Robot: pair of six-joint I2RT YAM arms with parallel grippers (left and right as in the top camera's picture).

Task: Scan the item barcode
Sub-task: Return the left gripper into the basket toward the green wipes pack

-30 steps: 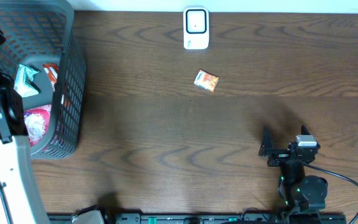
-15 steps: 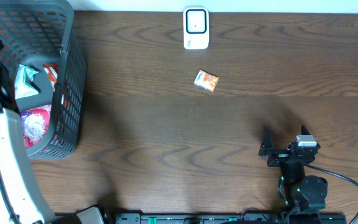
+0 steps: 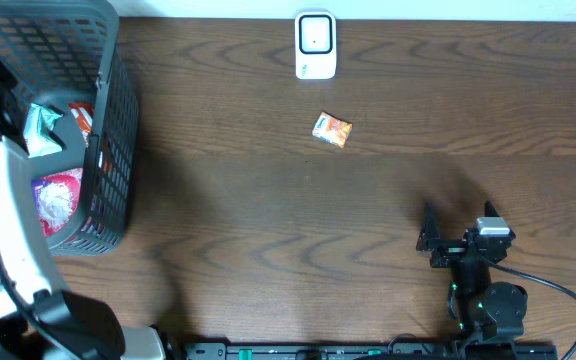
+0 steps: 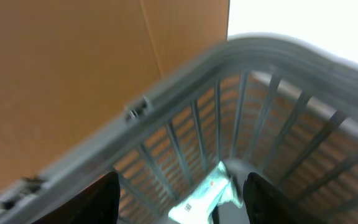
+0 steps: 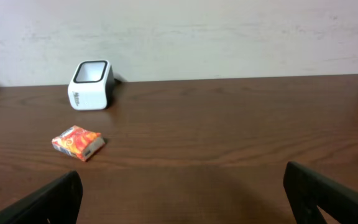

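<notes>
item: orange snack packet [image 3: 332, 130] flat on the surface, mid-width toward the far edge, near the barcode scanner [image 3: 315, 45] but not touching. Can't make out a barcode on it. right end effector [image 5: 182, 199] spread wide, empty, by the near edge on the right, well apart from the packet. left end effector [image 4: 179, 202] over the grey basket [image 3: 108, 120] at the far-left corner. Its fingers are apart, gripping nothing. That view is blurred, with a teal packet [image 4: 207, 193] below. Basket is cut off by the frame. vs earlier: left arm swung, elbow now at near-left corner; item, scanner and right arm unmoved.
</notes>
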